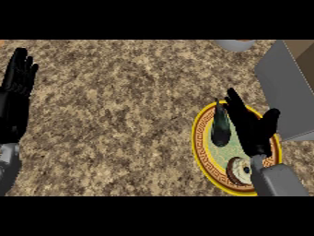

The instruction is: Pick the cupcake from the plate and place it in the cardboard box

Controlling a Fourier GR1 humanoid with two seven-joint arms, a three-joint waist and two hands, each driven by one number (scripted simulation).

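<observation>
Yellow-rimmed plate x1 on granite counter, cupcake x1 sat at its near edge, right hand above plate with fingers straight and spread, holding nothing, left hand open at left edge, cardboard box x1 just right of plate

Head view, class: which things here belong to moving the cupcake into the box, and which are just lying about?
Belong:
round cupcake
yellow-rimmed green plate
open brown cardboard box
open black right hand

Lying about:
dark elongated vegetable on the plate
grey round object, top edge
resting left hand

cupcake on plate, cardboard box behind, to its right.
</observation>
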